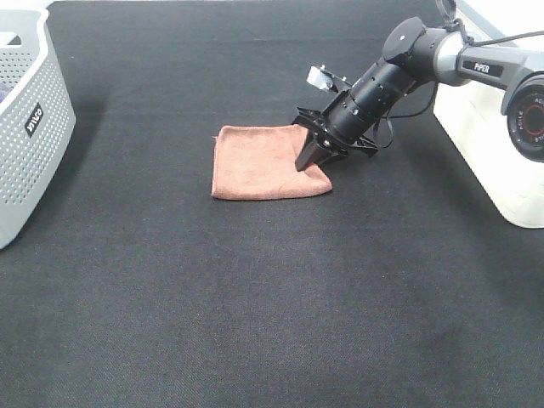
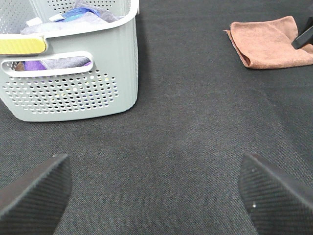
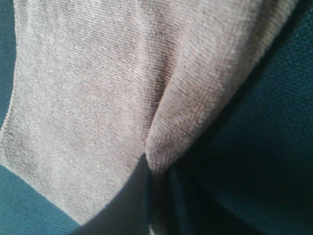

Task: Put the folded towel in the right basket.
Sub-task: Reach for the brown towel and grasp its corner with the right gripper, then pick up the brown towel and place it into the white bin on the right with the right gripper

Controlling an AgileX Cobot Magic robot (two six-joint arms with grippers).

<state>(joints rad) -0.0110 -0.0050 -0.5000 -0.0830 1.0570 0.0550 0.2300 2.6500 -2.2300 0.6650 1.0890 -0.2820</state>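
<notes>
The right tool (image 1: pixel 308 161) is clenched on the right edge of the folded towel (image 1: pixel 255 161), which lies to its left. The left tool (image 2: pixel 154 193), released, is well apart.

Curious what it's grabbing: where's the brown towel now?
In the high view, the folded towel lies mid-table on the black mat, with the right gripper pinching its right edge.

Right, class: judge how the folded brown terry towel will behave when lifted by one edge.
Probably floppy: the folded brown terry towel puckers into a ridge at the right hand, so it should drape. Likely light, being thin cloth lying flat. Its layers may fall open, since only one edge is pinched.
</notes>
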